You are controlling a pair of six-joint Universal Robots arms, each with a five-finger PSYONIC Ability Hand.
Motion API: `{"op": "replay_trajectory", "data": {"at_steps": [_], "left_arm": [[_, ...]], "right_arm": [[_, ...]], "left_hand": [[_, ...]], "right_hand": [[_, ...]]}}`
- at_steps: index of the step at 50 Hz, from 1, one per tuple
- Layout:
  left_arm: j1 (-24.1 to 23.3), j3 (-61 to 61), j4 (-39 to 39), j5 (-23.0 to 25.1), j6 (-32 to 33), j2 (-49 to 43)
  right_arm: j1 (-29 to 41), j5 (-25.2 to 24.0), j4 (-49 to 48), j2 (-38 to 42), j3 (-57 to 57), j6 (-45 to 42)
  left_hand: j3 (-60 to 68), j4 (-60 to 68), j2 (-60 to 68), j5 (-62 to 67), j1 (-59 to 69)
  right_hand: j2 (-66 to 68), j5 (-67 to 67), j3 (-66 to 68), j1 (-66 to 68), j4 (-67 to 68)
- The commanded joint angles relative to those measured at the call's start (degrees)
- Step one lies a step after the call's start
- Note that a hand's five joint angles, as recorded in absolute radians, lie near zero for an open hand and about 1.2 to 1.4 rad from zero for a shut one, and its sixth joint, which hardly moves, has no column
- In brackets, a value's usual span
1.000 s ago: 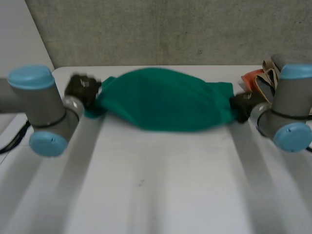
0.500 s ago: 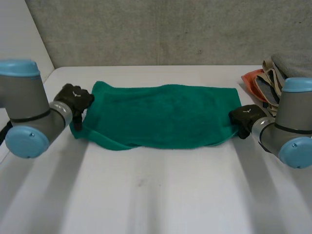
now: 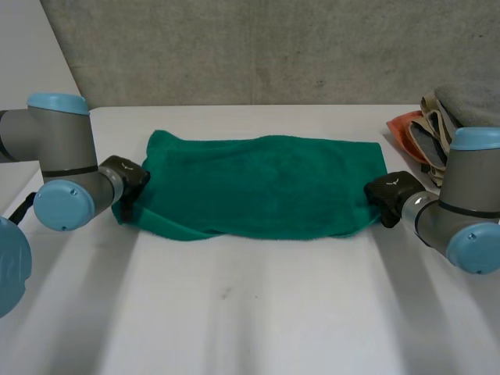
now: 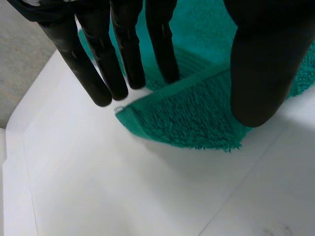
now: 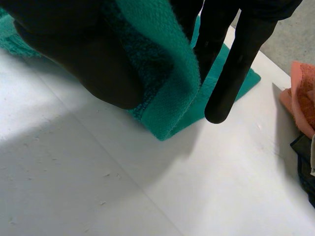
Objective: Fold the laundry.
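In the wrist views, the left hand's (image 4: 256,64) fingers (image 4: 93,69) were held straight above the green towel's (image 4: 187,118) corner; its edge was pinched by the right hand (image 5: 74,59).

White table (image 3: 258,312): green towel (image 3: 258,187) flat mid-table; clothes pile (image 3: 422,129) right edge.

Flat green towel (image 3: 258,183) across white tbl (image 3: 250,312), far-ctr, long side running left-right. Left hand (image 3: 127,178) at its near-left corner, right hand (image 3: 388,191) at its right edge. Clothes pile (image 3: 426,125) (orange, beige, grey) far right, apart from towel.
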Motion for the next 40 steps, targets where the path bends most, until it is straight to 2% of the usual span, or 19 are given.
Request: {"op": "replay_trajectory", "data": {"at_steps": [1,5,9,12,13,14,16,17,20,24,25,29,32,36,37,40], "left_arm": [[0.65,-0.97,-0.65,0.08,2.12,0.41],[1.43,-5.97,-2.49,-0.54,2.83,5.32],[3.8,-16.51,-5.83,0.08,6.42,13.58],[6.09,-26.53,-7.85,2.01,14.06,20.61],[6.7,-28.73,-8.12,2.62,16.6,22.11],[8.02,-32.84,-8.12,3.93,21.76,24.56],[9.08,-36.46,-8.03,5.17,26.36,25.99],[9.52,-38.48,-7.95,5.87,30.47,26.6],[9.0,-38.68,-7.25,6.14,32.89,26.43],[6.54,-34.12,-3.12,5.35,26.84,24.85],[5.32,-31.24,-2.07,5.18,22.73,24.07],[2.5,-21.67,-0.31,5.79,13.06,20.82],[0.92,-14.62,1.89,6.32,8.73,18.0],[-1.46,-1.0,6.2,6.76,1.35,13.96],[-2.25,4.85,7.95,6.58,-2.41,13.08],[-2.69,12.54,12.08,6.06,-10.06,12.63]], "right_arm": [[-0.33,-0.59,1.92,-1.62,0.06,-0.07],[-0.68,-1.99,6.48,-3.91,0.67,-1.21],[-2.26,-5.51,15.79,-7.6,2.17,-8.4],[-4.28,-7.44,26.33,-10.23,3.92,-19.46],[-4.72,-7.53,29.31,-10.68,4.45,-22.8],[-5.42,-7.1,34.74,-11.29,5.06,-29.62],[-5.95,-6.48,39.25,-11.56,5.33,-35.72],[-6.04,-6.05,40.58,-11.82,5.16,-37.84],[-5.96,-4.29,39.89,-10.77,3.41,-37.52],[-5.34,-3.49,36.73,-7.96,-0.63,-31.37],[-4.99,-3.49,36.03,-7.08,-1.95,-29.01],[-3.5,-3.58,34.36,-5.32,-5.46,-23.91],[-2.27,-3.41,30.94,-4.09,-9.07,-21.08],[-0.33,-1.74,20.67,-2.51,-17.85,-14.94],[0.19,-0.17,15.16,-2.51,-21.78,-11.79],[0.63,2.83,5.91,-3.12,-26.56,-5.72]], "left_hand": [[47.71,47.69,47.77,47.69,47.4],[47.71,47.69,47.77,47.69,47.4],[47.71,47.69,47.77,47.69,47.4],[47.71,47.69,47.77,47.69,47.4],[47.71,47.69,47.77,47.69,47.4],[47.71,47.69,47.77,47.69,47.4],[47.71,47.69,47.77,47.69,47.4],[47.71,47.69,47.77,47.69,47.4],[47.71,47.69,47.77,47.69,47.4],[47.71,47.69,47.77,47.69,47.4],[47.71,47.69,47.77,47.69,47.4],[47.71,47.69,47.77,47.69,47.4],[47.71,47.69,47.77,47.69,47.4],[47.71,47.69,47.77,47.69,47.4],[47.71,47.69,47.77,47.69,47.4],[47.71,47.69,47.77,47.69,47.4]], "right_hand": [[12.24,10.64,11.57,13.82,11.15],[12.24,10.64,11.57,13.82,11.15],[12.24,10.64,11.57,13.82,11.15],[12.24,10.64,11.57,13.82,11.15],[12.24,10.64,11.57,13.82,11.15],[12.24,10.64,11.57,13.82,11.15],[12.24,10.64,11.57,13.82,11.15],[12.24,10.64,11.57,13.82,11.15],[12.24,10.64,11.57,13.82,11.15],[12.24,10.64,11.57,13.82,11.15],[12.24,10.64,11.57,13.82,11.15],[12.24,10.64,11.57,13.82,11.15],[12.24,10.64,11.57,13.82,11.15],[12.24,10.64,11.57,13.82,11.15],[12.24,10.64,11.57,13.82,11.15],[12.24,10.64,11.57,13.82,11.15]]}}
